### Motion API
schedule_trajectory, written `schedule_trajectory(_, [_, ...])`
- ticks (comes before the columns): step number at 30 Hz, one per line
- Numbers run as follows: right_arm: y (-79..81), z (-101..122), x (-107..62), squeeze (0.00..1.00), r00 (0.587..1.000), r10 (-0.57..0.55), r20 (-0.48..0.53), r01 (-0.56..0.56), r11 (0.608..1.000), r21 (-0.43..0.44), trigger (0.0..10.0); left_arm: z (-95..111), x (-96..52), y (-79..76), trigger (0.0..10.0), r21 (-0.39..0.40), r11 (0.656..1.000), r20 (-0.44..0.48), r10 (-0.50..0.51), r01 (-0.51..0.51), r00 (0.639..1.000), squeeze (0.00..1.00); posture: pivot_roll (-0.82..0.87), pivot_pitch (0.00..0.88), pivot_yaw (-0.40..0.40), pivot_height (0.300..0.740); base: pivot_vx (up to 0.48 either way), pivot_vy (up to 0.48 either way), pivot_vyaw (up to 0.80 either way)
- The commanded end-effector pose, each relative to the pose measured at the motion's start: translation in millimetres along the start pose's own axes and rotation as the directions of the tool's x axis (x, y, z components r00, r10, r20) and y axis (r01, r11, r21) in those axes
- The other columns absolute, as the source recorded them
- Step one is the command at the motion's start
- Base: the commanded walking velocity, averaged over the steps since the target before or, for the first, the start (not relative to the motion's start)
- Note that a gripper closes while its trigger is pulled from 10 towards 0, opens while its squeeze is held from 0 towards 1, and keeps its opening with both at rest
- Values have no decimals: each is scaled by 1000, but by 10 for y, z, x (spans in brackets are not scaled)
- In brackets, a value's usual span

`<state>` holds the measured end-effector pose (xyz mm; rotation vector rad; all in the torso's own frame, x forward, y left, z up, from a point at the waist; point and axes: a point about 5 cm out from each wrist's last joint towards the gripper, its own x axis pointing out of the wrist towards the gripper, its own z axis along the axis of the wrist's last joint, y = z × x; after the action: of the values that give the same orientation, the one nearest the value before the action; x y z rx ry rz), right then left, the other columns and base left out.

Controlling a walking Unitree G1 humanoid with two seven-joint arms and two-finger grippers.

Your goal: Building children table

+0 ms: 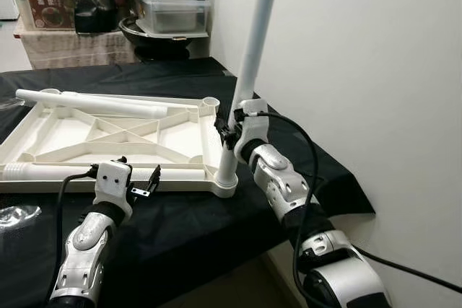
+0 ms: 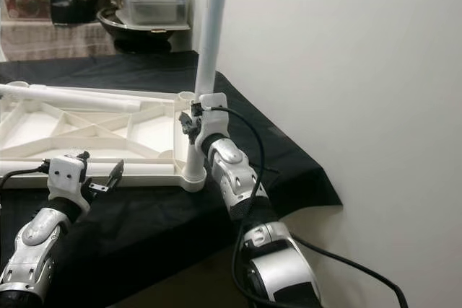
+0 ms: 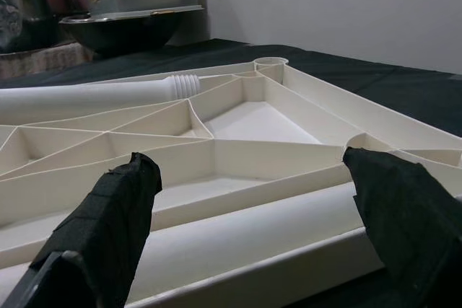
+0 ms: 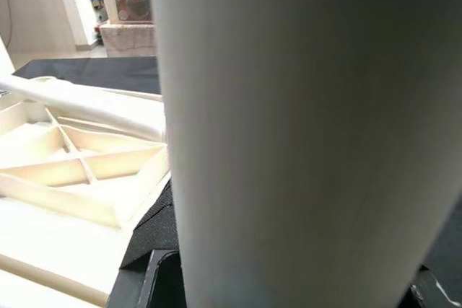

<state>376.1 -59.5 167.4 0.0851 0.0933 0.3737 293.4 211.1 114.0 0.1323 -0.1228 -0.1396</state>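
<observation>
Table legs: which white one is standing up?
The leg at the tabletop's near right corner, held by the right hand, stands upright. The other three legs lie flat on it.

The upturned tabletop [image 1: 108,135] looks like matt, cream-white moulded plastic, smooth on its ribs; the upright leg [image 1: 249,63] and the three lying legs [image 1: 94,102] share that smooth plastic finish, one with a ridged, threaded end. The worktop [image 1: 180,214] wears matt black cloth; both arms are glossy silver, and the left tool [image 3: 253,214] has finger pads [image 3: 108,214] of rough black padding.
</observation>
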Motion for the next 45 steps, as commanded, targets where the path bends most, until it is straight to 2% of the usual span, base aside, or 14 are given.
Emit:
schedule_trajectory(1, [-109,-521,-123,0,970,-39,-242,40,999,0,3490,-18,10,-29,10000,-3,1000,-5,-10,10,1000,0,66,0,-135,740,0,0,0])
schedule_trajectory(2, [-109,-521,-123,0,970,-39,-242,40,999,0,3490,-18,10,-29,10000,-3,1000,-5,-10,10,1000,0,66,0,-135,740,0,0,0])
schedule_trajectory(3, [1,-422,-103,0,979,70,-191,-62,997,45,10000,-17,11,-26,10000,-2,1000,-5,-10,10,1000,0,68,0,-135,740,0,0,0])
schedule_trajectory(7, [211,43,-71,0,930,360,72,-367,916,160,10000,-15,17,-20,10000,1,1000,-3,-11,11,1000,0,68,0,-135,740,0,0,0])
schedule_trajectory(8, [197,121,-75,118,914,389,114,-403,902,155,10000,-13,19,-18,10000,1,1000,-3,-11,11,1000,0,68,0,-135,740,0,0,0])
schedule_trajectory(9, [160,181,-71,937,912,387,138,-405,904,137,10000,-11,22,-16,10000,1,1000,-2,-10,10,1000,0,68,0,-135,740,0,0,0])
schedule_trajectory(11, [101,247,-61,1000,915,367,168,-390,911,132,10000,-10,24,-16,10000,1,1000,-1,-10,10,1000,0,71,0,-139,740,0,0,0])
schedule_trajectory(16, [48,343,-25,1000,914,372,162,-389,916,96,10000,-11,21,-17,10000,1,1000,0,-9,9,1000,0,77,0,-145,740,0,0,0])
schedule_trajectory(18, [79,403,-39,0,872,463,158,-476,878,50,10000,-13,11,-16,10000,1,1000,0,-9,9,1000,0,80,0,-147,740,0,0,0])
schedule_trajectory(32, [463,195,-446,0,322,946,-27,-944,318,-90,10000,-18,2,-13,10000,5,1000,-4,-14,14,1000,0,83,0,-147,740,0,0,0])
schedule_trajectory(35, [493,177,-448,0,316,948,-27,-946,313,-88,10000,-21,-1,-14,10000,4,1000,-5,-14,14,1000,0,83,0,-147,740,0,0,0])
schedule_trajectory(36, [534,157,-447,0,313,950,-16,-947,311,-75,3765,-23,-6,-16,10000,4,1000,-6,-14,14,1000,0,98,0,-157,740,0,0,0])
schedule_trajectory(38, [564,141,-442,0,319,948,-5,-946,318,-60,0,-24,-8,-16,10000,4,1000,-6,-14,14,1000,0,98,0,-156,740,0,0,0])
schedule_trajectory(45, [467,-42,-201,0,630,772,-79,-775,632,4,0,-22,-1,-12,10000,5,1000,-6,-15,15,1000,0,85,0,-150,740,0,0,0])
